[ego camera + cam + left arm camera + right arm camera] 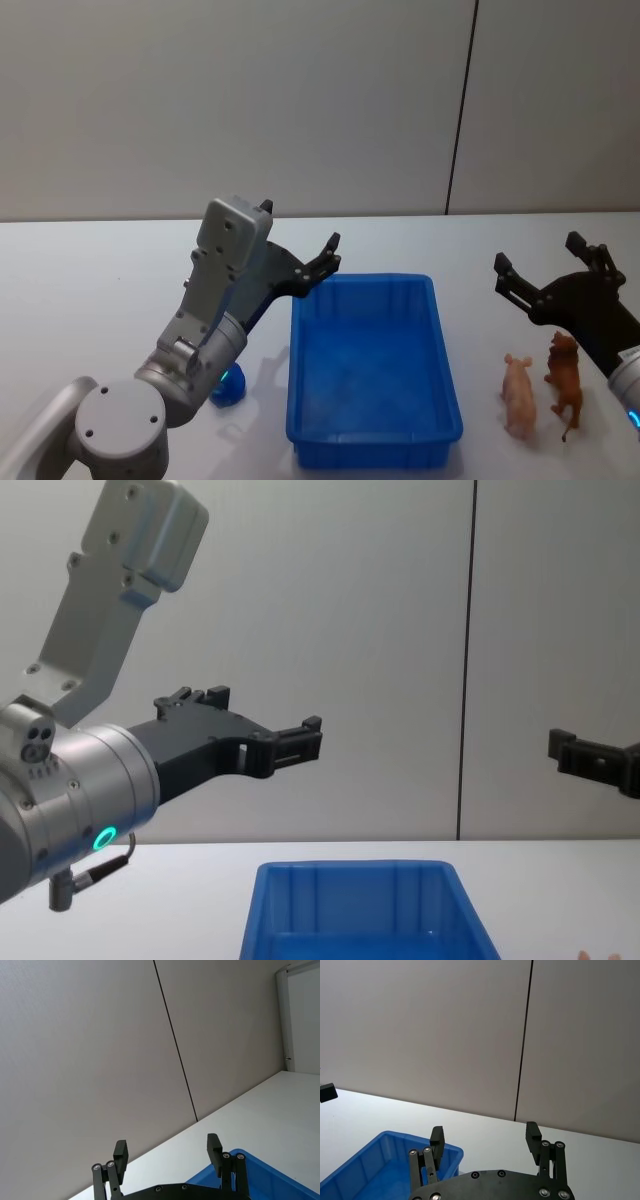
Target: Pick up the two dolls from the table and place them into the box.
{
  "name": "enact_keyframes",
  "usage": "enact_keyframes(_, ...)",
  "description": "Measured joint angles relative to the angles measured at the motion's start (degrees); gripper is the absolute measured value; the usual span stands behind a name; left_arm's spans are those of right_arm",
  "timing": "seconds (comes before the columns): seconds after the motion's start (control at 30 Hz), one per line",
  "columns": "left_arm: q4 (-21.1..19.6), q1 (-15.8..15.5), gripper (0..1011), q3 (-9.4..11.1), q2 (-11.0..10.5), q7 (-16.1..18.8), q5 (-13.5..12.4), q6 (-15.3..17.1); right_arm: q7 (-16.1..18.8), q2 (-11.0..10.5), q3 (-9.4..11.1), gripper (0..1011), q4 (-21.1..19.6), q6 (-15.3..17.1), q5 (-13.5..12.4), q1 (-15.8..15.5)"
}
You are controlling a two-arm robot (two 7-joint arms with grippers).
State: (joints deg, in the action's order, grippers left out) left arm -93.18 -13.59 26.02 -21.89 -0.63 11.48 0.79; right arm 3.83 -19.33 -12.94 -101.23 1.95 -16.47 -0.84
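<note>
White tabletop [80,300] carries the bright blue plastic bin [370,450] at its middle. The left gripper [167,1147] hovers in the air by the bin's far left corner, its fingers spread wide and holding nothing. The right gripper [538,255] hangs raised to the bin's right, likewise wide open and empty. Below it the reddish-brown doll [565,380] stands just beside the pale pink pig doll [519,395], both near the bin's right wall. A rounded blue object [228,388] sits left of the bin, partly hidden under the left arm.
</note>
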Motion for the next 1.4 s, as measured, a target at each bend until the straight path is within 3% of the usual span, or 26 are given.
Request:
enact_keyframes(0.8,0.00,0.00,1001,0.00,0.00,0.00,0.00,0.00,0.24,-0.27,0.25,1001,0.16,0.00,-0.34,-0.03)
enact_keyframes(1.4,0.00,0.00,1001,0.00,0.00,0.00,0.00,0.00,4.28,-5.92,4.43,1001,1.50,2.44,-5.99,-3.00)
